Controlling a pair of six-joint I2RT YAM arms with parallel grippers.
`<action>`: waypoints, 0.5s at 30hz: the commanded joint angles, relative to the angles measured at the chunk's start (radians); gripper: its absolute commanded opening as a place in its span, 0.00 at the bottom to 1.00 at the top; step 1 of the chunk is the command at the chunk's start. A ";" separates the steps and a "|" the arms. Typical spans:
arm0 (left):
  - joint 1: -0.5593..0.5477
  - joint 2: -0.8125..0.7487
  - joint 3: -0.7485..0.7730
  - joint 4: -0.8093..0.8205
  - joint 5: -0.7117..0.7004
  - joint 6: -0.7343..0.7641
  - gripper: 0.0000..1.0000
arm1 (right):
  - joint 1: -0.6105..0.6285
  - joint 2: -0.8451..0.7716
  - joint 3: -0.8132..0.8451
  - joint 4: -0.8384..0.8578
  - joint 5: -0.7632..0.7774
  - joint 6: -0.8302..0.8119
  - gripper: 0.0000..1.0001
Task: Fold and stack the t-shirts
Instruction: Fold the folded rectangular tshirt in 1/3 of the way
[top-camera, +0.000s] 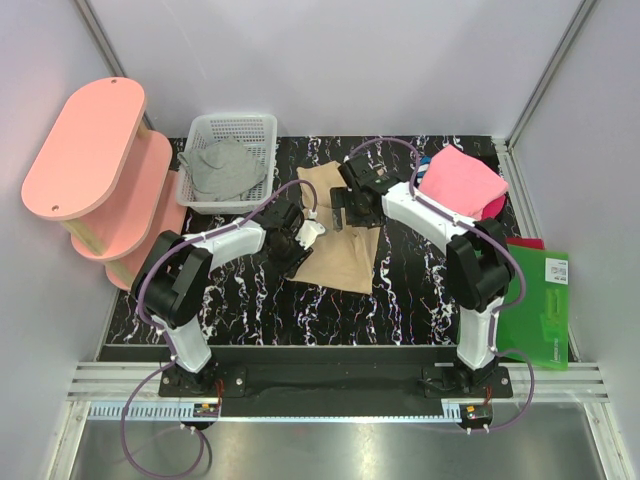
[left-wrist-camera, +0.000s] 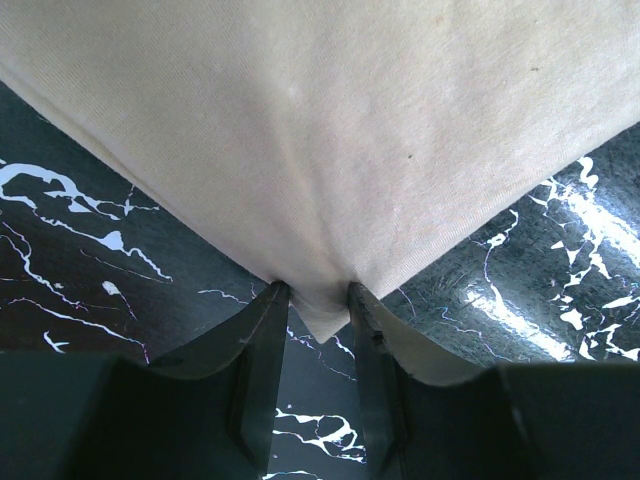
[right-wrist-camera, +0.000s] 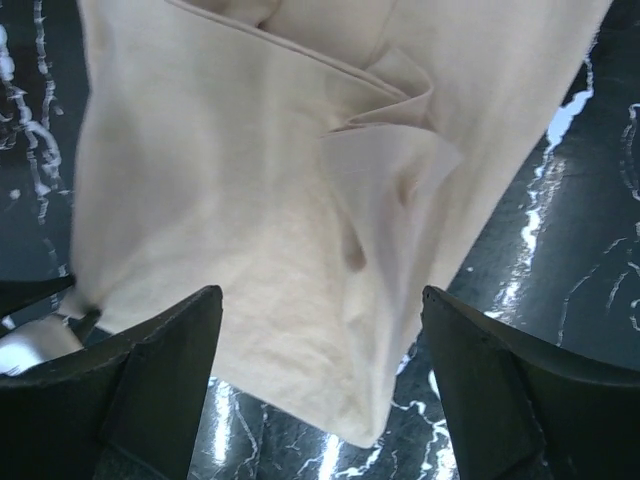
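Left end effector (left-wrist-camera: 318, 297) pinches tan t-shirt (left-wrist-camera: 330, 150), lying lengthwise near-to-far

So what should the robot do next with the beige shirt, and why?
Probably shut the right fingers on the tan t-shirt: they stand open over its edge, while the left fingers pinch a corner. Then both arms could fold it.

Tan t-shirt (top-camera: 345, 258); black white-veined table (top-camera: 420, 300)

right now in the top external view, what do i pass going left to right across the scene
pink oval three-tier shelf → white plastic mesh basket holding the grey t-shirt → tan t-shirt → bright pink t-shirt → flat green sheet
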 joint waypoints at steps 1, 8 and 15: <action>-0.016 0.054 -0.052 -0.120 -0.013 0.008 0.37 | -0.013 0.074 0.029 -0.010 0.129 -0.036 0.87; -0.016 0.038 -0.043 -0.130 -0.019 0.011 0.37 | -0.077 0.172 0.015 -0.040 0.201 -0.047 0.85; -0.016 0.041 -0.043 -0.138 -0.016 0.016 0.37 | -0.146 0.114 -0.026 -0.055 0.385 0.013 0.86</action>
